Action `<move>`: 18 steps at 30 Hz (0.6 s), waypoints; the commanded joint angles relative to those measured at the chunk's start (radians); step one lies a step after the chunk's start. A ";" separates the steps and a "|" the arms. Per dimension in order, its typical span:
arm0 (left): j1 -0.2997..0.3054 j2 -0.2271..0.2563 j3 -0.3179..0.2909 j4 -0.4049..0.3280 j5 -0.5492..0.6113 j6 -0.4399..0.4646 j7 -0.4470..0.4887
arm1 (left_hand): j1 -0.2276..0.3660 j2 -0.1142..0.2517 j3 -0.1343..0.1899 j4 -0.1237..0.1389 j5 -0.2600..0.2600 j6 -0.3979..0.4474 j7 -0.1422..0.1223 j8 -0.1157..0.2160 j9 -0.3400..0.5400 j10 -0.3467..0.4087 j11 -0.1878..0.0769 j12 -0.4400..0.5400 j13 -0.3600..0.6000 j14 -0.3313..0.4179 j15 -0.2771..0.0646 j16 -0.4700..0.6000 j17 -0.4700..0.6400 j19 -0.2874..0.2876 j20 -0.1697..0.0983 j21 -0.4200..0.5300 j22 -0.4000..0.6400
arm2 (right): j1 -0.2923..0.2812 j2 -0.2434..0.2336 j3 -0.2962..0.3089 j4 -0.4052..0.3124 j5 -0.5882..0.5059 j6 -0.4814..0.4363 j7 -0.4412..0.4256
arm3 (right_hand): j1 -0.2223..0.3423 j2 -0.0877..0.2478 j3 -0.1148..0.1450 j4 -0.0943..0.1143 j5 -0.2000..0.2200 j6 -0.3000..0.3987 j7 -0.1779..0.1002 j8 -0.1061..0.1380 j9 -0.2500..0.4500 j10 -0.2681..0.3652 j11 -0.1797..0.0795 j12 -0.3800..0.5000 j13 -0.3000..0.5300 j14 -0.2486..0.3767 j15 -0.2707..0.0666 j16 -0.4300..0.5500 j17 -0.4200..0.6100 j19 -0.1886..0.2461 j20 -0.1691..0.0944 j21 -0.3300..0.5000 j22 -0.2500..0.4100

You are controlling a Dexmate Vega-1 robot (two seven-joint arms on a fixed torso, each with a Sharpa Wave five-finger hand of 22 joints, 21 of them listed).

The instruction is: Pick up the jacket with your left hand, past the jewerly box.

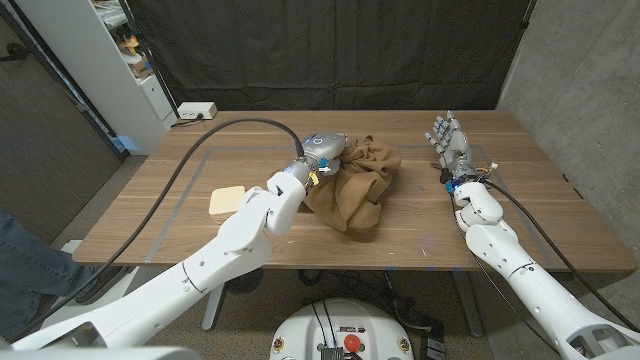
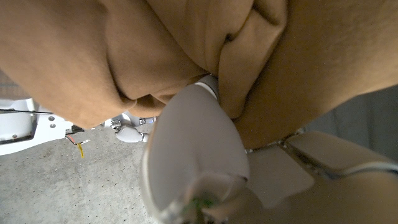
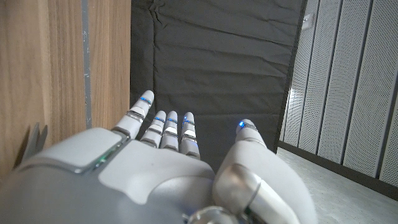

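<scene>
Head view: the left hand [image 1: 322, 150] lies at the upper left edge of the brown jacket [image 1: 355, 185], its fingers buried in the cloth and grasping it. The jacket is a crumpled heap near the middle of the wooden counter [image 1: 130, 215]; its bulk sits bunched beside the hand, and its long axis runs from there toward the counter's near edge, ending in a loose lower fold. Whether any part is lifted clear of the counter cannot be told. In the left wrist view, folds of the jacket [image 2: 186, 50] show at the thumb and palm side of the left hand [image 2: 193, 168], and one deep crease runs down to the hand.

The right hand [image 1: 450, 145] is held above the counter well apart from the jacket, on the robot's right, with its fingers apart, extended away from the robot, and holding nothing. The right wrist view shows the same hand [image 3: 155, 168] above the counter's surface, fingers [image 3: 166, 127] straight, before a black curtain [image 3: 217, 62].

A pale yellow square object [image 1: 227, 199] lies flat on the counter to the left of the left forearm, apart from the jacket. What it is, and whether it holds anything, cannot be told.
</scene>
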State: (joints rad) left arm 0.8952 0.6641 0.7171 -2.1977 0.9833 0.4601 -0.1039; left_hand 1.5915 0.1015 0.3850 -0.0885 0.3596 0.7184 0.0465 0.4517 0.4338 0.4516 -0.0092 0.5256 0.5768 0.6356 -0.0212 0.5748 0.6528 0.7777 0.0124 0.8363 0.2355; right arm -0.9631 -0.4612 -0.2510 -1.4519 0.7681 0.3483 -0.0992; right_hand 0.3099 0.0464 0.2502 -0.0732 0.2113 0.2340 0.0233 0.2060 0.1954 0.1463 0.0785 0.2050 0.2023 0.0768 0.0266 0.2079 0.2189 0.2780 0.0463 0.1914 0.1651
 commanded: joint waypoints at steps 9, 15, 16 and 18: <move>-0.008 0.003 -0.032 -0.037 0.016 -0.001 -0.002 | 0.017 -0.003 0.100 -0.089 0.011 0.013 -0.002 -0.003 0.005 0.016 0.000 -0.005 0.015 0.013 -0.001 0.008 0.055 -0.016 -0.002 0.030 -0.005 | 0.002 -0.001 0.001 -0.012 -0.004 0.002 -0.005 | 0.003 0.009 0.002 -0.008 0.002 0.005 -0.001 -0.004 0.003 0.007 -0.004 0.002 0.003 0.012 0.001 0.005 -0.001 0.010 0.003 0.001 0.005; 0.001 0.004 -0.048 -0.057 0.028 0.006 0.007 | 0.019 -0.004 0.102 -0.090 0.013 0.018 -0.002 -0.003 0.007 0.021 -0.001 -0.005 0.019 0.014 0.000 0.008 0.058 -0.021 -0.003 0.038 -0.007 | -0.002 -0.006 0.001 -0.018 -0.008 0.002 -0.004 | 0.003 0.009 0.001 -0.009 0.002 0.005 -0.002 -0.004 0.003 0.008 -0.004 0.002 0.003 0.012 0.000 0.005 -0.001 0.010 0.003 0.001 0.005; 0.002 0.005 -0.051 -0.060 0.030 0.006 0.006 | 0.019 -0.004 0.102 -0.089 0.013 0.018 -0.002 -0.004 0.007 0.022 -0.003 -0.005 0.019 0.015 0.000 0.009 0.058 -0.022 -0.003 0.039 -0.008 | -0.002 -0.006 0.001 -0.019 -0.007 0.002 -0.004 | 0.003 0.009 0.001 -0.009 0.002 0.005 -0.001 -0.004 0.003 0.007 -0.005 0.002 0.003 0.013 0.000 0.005 -0.001 0.010 0.004 0.001 0.005; 0.003 0.004 -0.053 -0.062 0.034 0.007 0.006 | 0.020 -0.004 0.102 -0.089 0.014 0.019 -0.001 -0.005 0.007 0.024 0.011 -0.005 0.022 0.015 0.000 0.009 0.060 -0.026 -0.007 0.044 -0.009 | -0.003 -0.006 0.002 -0.020 -0.006 0.002 -0.003 | 0.003 0.009 0.002 -0.009 0.002 0.005 -0.002 -0.004 0.003 0.008 -0.005 0.002 0.003 0.013 0.000 0.005 -0.001 0.010 0.003 0.001 0.005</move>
State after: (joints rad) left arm 0.8899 0.6668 0.6843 -2.2362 1.0010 0.4600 -0.1062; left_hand 1.5965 0.0960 0.3978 -0.0897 0.3676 0.7292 0.0461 0.4500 0.4386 0.4696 -0.0085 0.5206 0.5942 0.6359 -0.0215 0.5749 0.6539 0.7564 0.0093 0.8724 0.2271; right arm -0.9615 -0.4637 -0.2503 -1.4636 0.7638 0.3490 -0.1027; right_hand 0.3099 0.0464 0.2459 -0.0774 0.2112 0.2340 0.0233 0.2060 0.1954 0.1463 0.0786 0.2050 0.2023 0.0805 0.0229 0.2079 0.2189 0.2779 0.0463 0.1914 0.1651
